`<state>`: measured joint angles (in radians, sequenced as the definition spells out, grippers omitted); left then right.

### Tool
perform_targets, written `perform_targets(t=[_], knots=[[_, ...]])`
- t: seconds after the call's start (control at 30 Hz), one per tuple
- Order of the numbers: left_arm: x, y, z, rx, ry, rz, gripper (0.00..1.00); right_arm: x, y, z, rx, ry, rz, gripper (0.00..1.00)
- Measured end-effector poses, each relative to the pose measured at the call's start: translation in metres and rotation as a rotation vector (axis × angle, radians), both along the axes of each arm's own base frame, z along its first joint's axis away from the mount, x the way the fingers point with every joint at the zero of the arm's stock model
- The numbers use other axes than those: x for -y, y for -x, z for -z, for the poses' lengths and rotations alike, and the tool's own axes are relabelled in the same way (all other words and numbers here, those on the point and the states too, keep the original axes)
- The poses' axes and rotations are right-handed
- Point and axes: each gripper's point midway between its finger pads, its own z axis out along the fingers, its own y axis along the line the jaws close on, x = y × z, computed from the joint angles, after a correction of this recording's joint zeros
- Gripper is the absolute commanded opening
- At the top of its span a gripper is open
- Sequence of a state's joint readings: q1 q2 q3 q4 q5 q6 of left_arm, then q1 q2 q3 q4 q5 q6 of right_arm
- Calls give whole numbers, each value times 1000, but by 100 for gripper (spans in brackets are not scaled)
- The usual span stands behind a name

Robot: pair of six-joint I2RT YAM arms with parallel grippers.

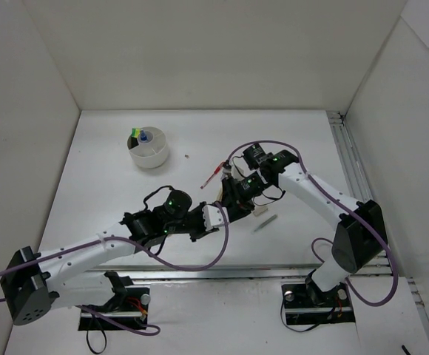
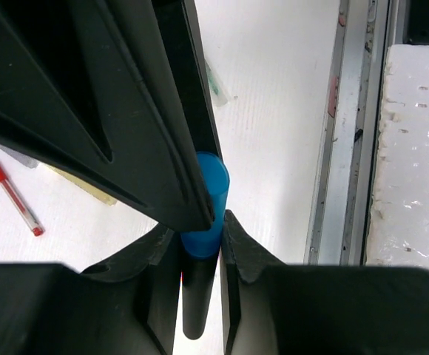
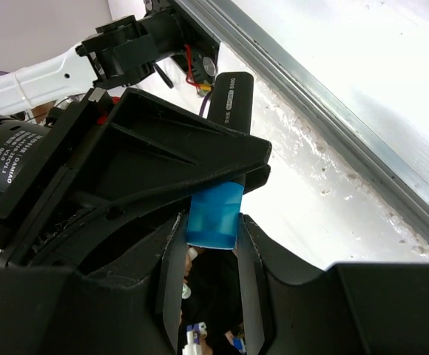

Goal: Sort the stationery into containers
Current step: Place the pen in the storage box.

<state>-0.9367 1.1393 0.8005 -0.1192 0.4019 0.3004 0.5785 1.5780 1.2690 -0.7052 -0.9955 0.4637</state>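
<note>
top external view: the 2 arms meet near the middle of the worktop, left gripper [image 1: 216, 215] and right gripper [image 1: 234, 195] tip to tip. between them is 1 highlighter [image 2: 205, 194], black with a blue end. in the left wrist view its black body lies between the left fingers [image 2: 233, 251], which are closed tight against it, and the blue end sticks out at their tips. in the right wrist view the right fingers [image 3: 253, 259] stand narrowly apart with the blue end pinched between them, and both pads seem to touch it; the black body runs on past the left gripper.

the bowl [image 1: 149, 157] stands toward the far-left corner, well apart from the grippers. a green-ended highlighter [image 1: 134, 134] and a white-blue tube [image 1: 146, 137] stand in it; which compartments they are in i cannot tell. a red pen [image 1: 211, 175] lies just beyond the grippers toward the far edge. a grey pen [image 1: 265, 222] lies just beside them toward the right edge. a beige eraser [image 2: 81, 183] lies near the grey pen.
</note>
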Motion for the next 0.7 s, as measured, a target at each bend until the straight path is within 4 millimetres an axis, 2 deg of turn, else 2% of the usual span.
perform_targets(t=[0.03,0.07,0.13,0.17,0.2,0.3,0.4,0.53,0.63,0.7], knots=[[-1,0,-1,9,8,-4,0,0,0,-1,2,-2,-2,15],[-2,-1,-1,17,15,-9,0,-1,0,-1,5,-4,-4,30],[-3,-4,-4,38,32,-24,0,-2,-2,-4,23,-9,-8,49],[-4,-6,-6,49,40,-39,0,-2,-5,-5,42,-3,-5,84],[-5,-12,-10,65,51,-67,0,-1,-8,-5,58,6,1,97],[-18,-37,-25,100,103,-184,0,9,-25,-8,150,35,40,98],[-49,-73,-45,136,167,-363,0,31,-47,-17,230,63,140,98],[-111,-119,-76,209,283,-637,0,64,-69,-31,342,97,279,98],[-164,-149,-95,259,350,-832,0,79,-73,-34,395,126,335,98],[-195,-167,-101,269,363,-935,0,84,-73,-34,411,140,349,98]])
